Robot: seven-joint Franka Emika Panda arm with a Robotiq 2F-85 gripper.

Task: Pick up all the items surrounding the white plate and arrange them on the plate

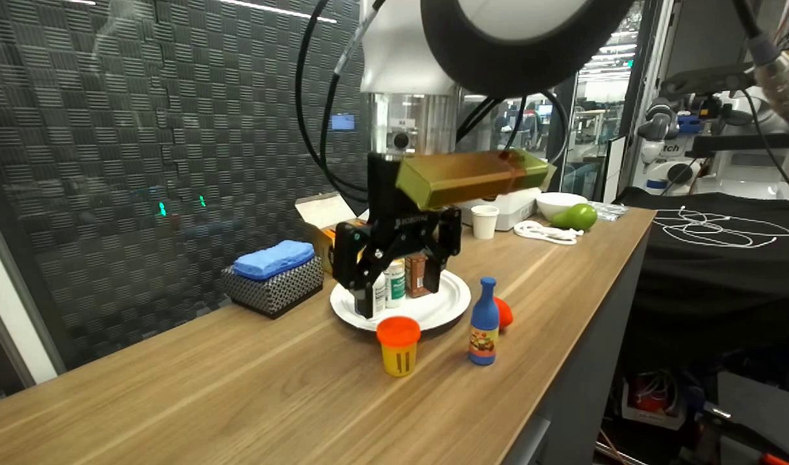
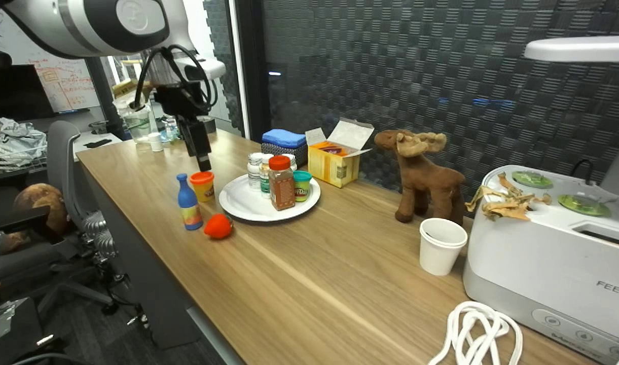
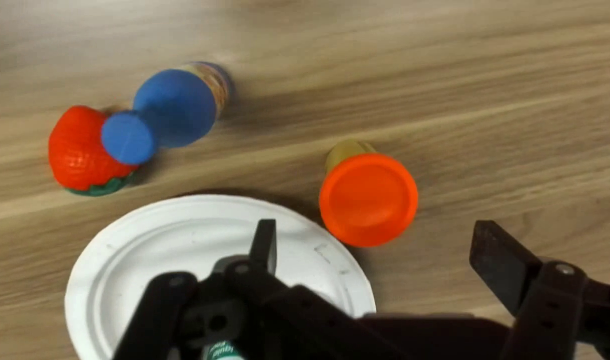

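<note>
1. While the gripper [image 3: 374, 246] stands with jaws apart, the orange-lidded tub [image 3: 368, 200] sits beside the white plate [image 3: 195, 240], near two o'clock, wrist view.
2. Blue bottle [image 3: 177, 107]: twelve o'clock.
3. Strawberry [image 3: 80, 150]: eleven o'clock.

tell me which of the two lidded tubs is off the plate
The orange-lidded yellow tub: it stands on the wooden counter beside the white plate, while the teal-lidded green tub stands on the plate itself.
</note>
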